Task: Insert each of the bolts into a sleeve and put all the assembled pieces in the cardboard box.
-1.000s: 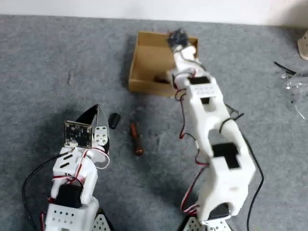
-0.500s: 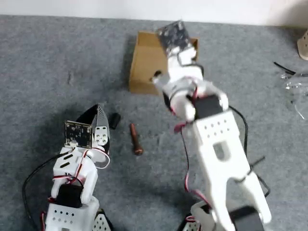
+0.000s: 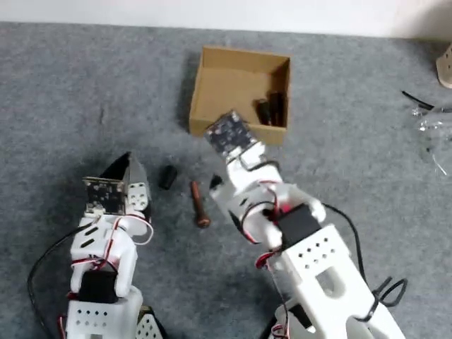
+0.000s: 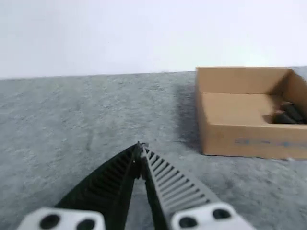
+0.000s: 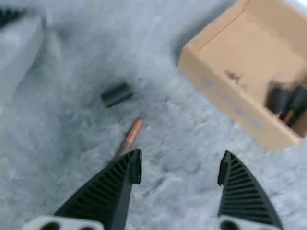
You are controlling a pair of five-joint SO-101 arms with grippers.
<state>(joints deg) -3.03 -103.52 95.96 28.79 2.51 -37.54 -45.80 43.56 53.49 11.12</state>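
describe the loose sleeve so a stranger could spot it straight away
Find the cardboard box on the grey carpet. Two loose parts lie apart just below it in the high view. The sleeve is the short, stubby black one, nearer the left arm; the bolt is longer, thin and copper-coloured.

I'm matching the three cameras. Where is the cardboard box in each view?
High view: box top centre, beyond the bolt.
Left wrist view: box ahead of the shut left end effector.
Right wrist view: box beyond the bolt.
Shared landmark: dark assembled pieces in one box corner.
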